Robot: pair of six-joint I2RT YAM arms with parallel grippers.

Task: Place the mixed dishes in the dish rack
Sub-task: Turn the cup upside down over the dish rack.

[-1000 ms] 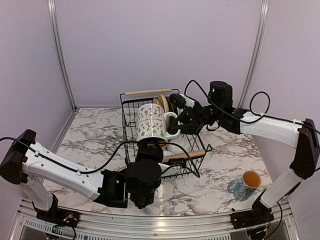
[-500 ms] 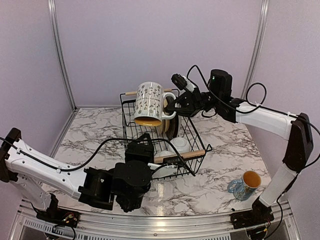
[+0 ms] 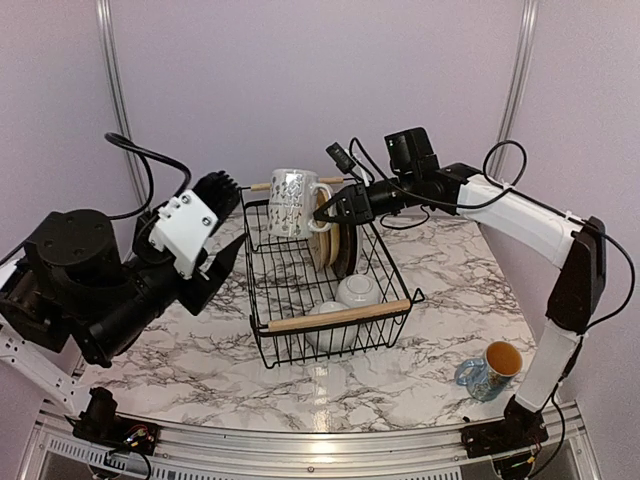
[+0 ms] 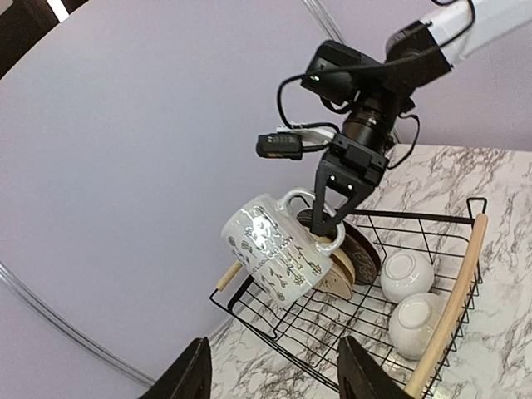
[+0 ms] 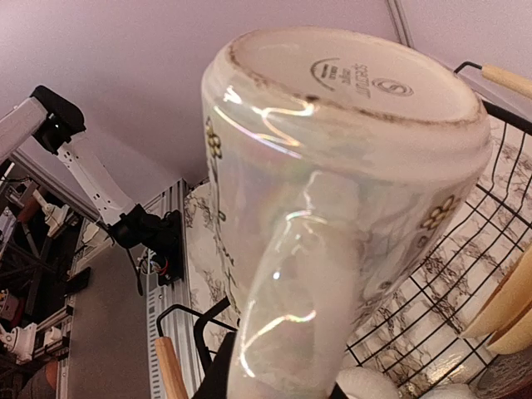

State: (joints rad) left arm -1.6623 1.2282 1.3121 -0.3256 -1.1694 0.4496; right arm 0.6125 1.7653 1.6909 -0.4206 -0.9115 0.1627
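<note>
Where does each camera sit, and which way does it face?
Top external: above and behind, facing down on the dish rack; left arm and right arm show.
Left wrist: on that left arm, facing the white mug in the right gripper; own fingers below.
Right wrist: close against that mug's handle; own fingers barely show.
Shared: mug and rack in all.

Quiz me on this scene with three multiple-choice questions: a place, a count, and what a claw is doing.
1. Where is the blue mug? A hanging in mid-air; B on the table, right of the dish rack; C inside the rack.
2. How many white bowls lie in the rack? A two; B one; C four.
3. The right gripper is: A open and empty; B resting on the table; C shut on the white mug by its handle.
Answers: B, it stands on the marble; A, both sit near the rack's front; C, the mug hangs from it above the rack.
</note>
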